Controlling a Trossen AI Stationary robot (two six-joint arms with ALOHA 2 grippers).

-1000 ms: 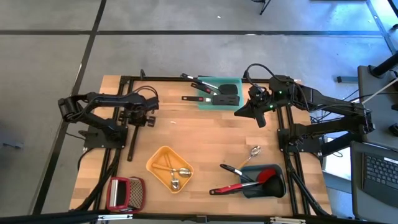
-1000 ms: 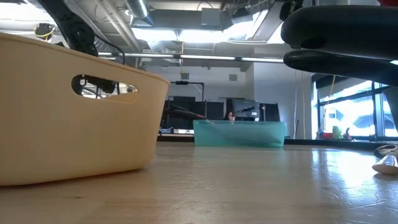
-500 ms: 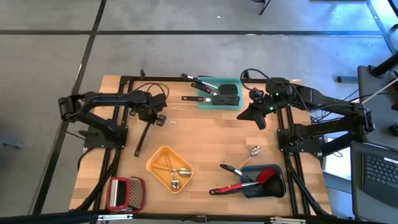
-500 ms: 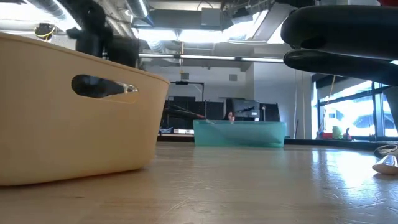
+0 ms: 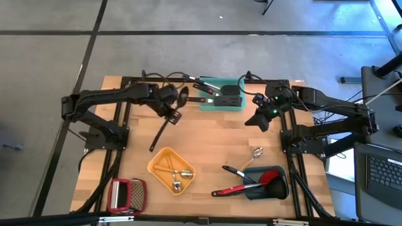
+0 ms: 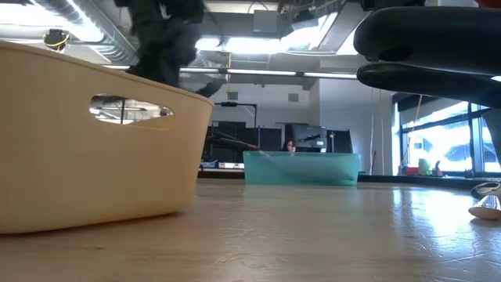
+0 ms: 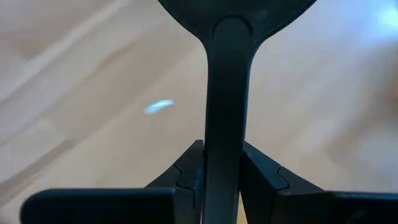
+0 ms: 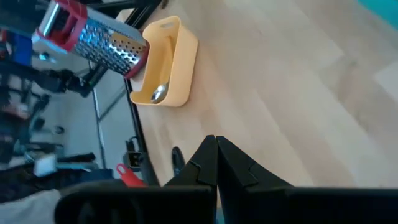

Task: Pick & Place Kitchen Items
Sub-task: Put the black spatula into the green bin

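Black long-handled ladle [image 5: 164, 123] is hanging off the table in the left gripper [image 5: 173, 113], fingers [image 7: 190, 176] clamped on its handle near the bowl end; handle is trailing down-left from the gripper, bowl [image 5: 183, 96] pointing toward the teal tray [image 5: 233, 104]. That tray, just past the gripper toward the far edge, is holding black utensils [image 5: 217, 92]. Yellow tray [image 5: 161, 159] with small metal spoons [image 5: 179, 177] is sitting nearer the front edge, below the gripper; red-framed grater [image 5: 127, 193] at the front-left corner.

Right gripper [image 5: 259, 121] is hovering empty right of the teal tray, jaws pressed together. Grey-blue tray [image 5: 276, 188] with a red spoon [image 5: 248, 186] is lying front-right of it, a loose metal spoon [image 5: 257, 152] between them.

Surface is a light wood slat tabletop [image 5: 207, 135] in a black frame, on a grey tiled floor. Low view is showing an open hall beyond: ceiling ducts, strip lights, windows at right.

Versus a second ago: left arm has been swinging in from the left edge toward the teal tray, carrying the ladle, now angled instead of lying straight. Right gripper has been backing off slightly rightward.
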